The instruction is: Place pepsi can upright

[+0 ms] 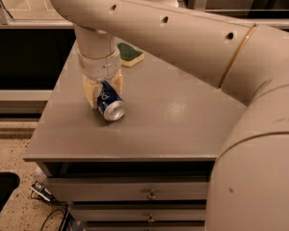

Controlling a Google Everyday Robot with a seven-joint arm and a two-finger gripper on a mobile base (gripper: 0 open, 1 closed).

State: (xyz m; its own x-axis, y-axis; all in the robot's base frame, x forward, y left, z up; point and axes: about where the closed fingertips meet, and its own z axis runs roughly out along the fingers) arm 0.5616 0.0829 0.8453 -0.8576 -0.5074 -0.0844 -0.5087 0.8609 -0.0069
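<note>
The pepsi can is dark blue with a shiny silver end. It lies on its side on the grey tabletop, silver end facing the front. My gripper reaches down from the big cream arm and its tan fingers stand on both sides of the can's rear half, closed against it. The can's far end is hidden between the fingers.
A green and yellow sponge lies at the table's back, behind the gripper. Drawers with small knobs sit under the tabletop. The arm's large body covers the right side of the view. Cables lie on the floor at lower left.
</note>
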